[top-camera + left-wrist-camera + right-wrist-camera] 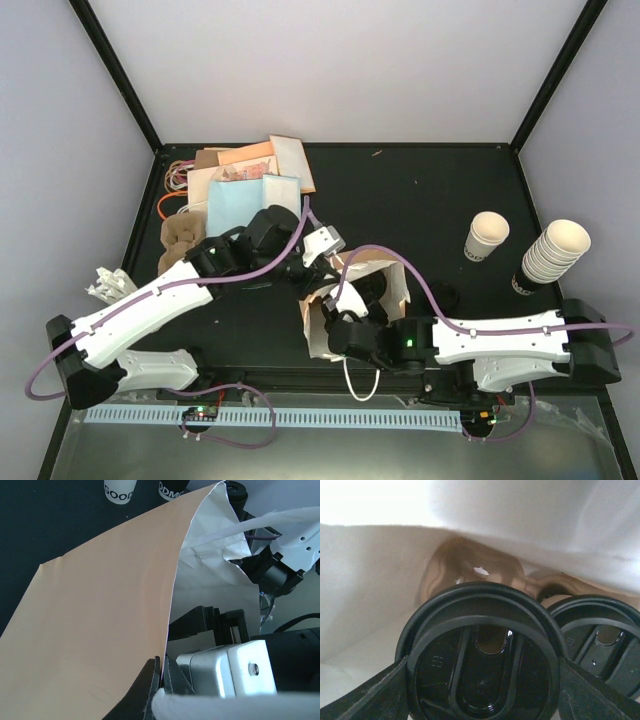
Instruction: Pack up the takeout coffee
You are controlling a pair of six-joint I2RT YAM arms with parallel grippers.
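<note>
Far left: base of the left arm at the near edge of the table, first link slanting away and rightward, forearm carried on toward the middle. Ends in the left gripper at the far rim of the paper bag. Pinches that rim between closed fingers, tan outside on one side and white lining on the other.

Middle: bag mouth gaping, wrist of the other arm dipped into it.

Right: base of the right arm at the near-right corner, links stretched leftward low along the near edge. Carries the right gripper inside the bag. Fingers spread wide, one on each side of the black lid of the takeout coffee, set against its rim and holding it. Cup deep in the bag, white walls all round, a brown moulded tray behind, a second lid just beside it.

Farther right, on the table: one lidless cup, then a stack of cups, well apart from the bag.
</note>
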